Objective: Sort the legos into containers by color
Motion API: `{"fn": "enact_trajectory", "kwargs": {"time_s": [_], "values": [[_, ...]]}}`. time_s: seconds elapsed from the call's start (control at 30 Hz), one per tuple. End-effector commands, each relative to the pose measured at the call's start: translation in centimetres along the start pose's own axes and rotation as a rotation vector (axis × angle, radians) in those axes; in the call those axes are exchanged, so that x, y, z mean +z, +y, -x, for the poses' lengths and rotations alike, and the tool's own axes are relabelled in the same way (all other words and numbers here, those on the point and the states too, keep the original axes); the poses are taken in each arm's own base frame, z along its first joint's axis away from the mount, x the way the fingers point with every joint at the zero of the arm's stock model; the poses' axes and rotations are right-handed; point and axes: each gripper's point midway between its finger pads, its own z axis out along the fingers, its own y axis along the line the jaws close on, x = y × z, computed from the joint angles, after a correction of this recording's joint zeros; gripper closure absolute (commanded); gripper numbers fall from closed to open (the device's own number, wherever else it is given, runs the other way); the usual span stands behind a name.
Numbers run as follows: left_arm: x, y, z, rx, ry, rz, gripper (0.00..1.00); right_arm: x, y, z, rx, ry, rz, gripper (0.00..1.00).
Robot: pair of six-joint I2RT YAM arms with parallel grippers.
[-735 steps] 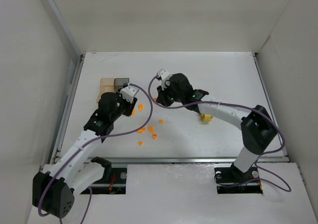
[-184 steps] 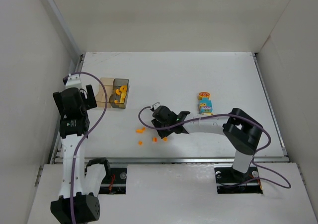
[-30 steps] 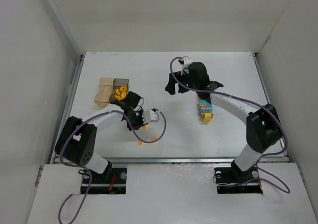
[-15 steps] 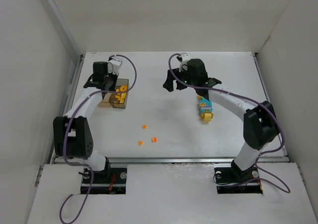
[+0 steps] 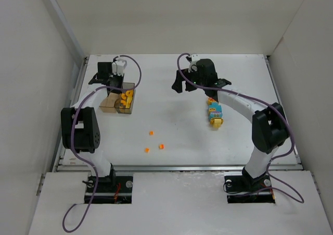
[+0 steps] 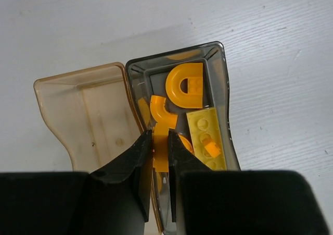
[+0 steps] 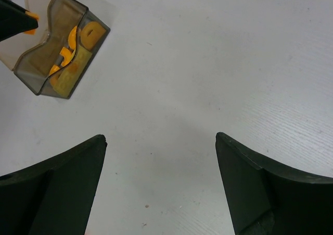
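Boxes [image 5: 107, 104] left — pieces [image 5: 125, 96] inside one, loose pieces [image 5: 161, 146] nearer, brick stack [image 5: 214, 111] right

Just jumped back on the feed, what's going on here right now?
The left gripper is above the dark grey box, its fingers shut on an orange piece. That box already holds orange and yellow pieces, and the tan box beside it looks empty. The right gripper hovers open over bare table. Three small orange pieces and a brick stack lie unsorted.
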Motion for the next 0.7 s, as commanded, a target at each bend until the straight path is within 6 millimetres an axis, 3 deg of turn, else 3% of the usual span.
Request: {"fn": "enact_trajectory", "kwargs": {"time_s": [0.0,0.1,0.13,0.17,0.27,0.3,0.33,0.53,0.6,0.67], "values": [[-0.8,-1.2,1.9,0.015,-0.052,-0.052,0.92,-0.3,0.4,1.6,-0.014,-0.037,0.021,0.09],[-0.4,-1.9,1.3,0.027,-0.037,-0.073,0.88,-0.5,0.3,1.5,-0.013,-0.038,0.012,0.09],[0.0,-2.4,0.8,0.030,-0.018,-0.083,0.81,-0.8,0.4,1.8,-0.015,-0.047,0.014,0.09],[0.0,-2.4,0.8,0.030,-0.018,-0.083,0.60,-0.8,0.4,1.8,-0.015,-0.047,0.014,0.09],[-0.1,-2.3,0.5,0.018,-0.005,-0.075,0.33,-1.0,0.5,1.8,-0.015,-0.047,0.014,0.09],[-0.2,-2.2,0.9,0.010,-0.014,-0.073,0.08,-1.0,0.5,1.8,-0.015,-0.047,0.014,0.09],[-0.3,-2.3,1.0,0.009,-0.008,-0.074,0.00,-1.0,0.3,1.8,-0.015,-0.049,0.005,0.09],[-1.8,-2.4,2.8,0.026,-0.018,-0.053,0.00,-1.7,0.4,1.6,-0.016,-0.051,0.005,0.09],[-2.9,-2.9,3.7,0.062,-0.032,-0.036,0.00,-2.0,0.3,1.5,-0.015,-0.053,-0.004,0.09],[-4.8,-1.7,5.3,0.133,-0.070,0.070,0.00,-2.2,0.1,1.1,-0.013,-0.048,-0.014,0.09]]}}
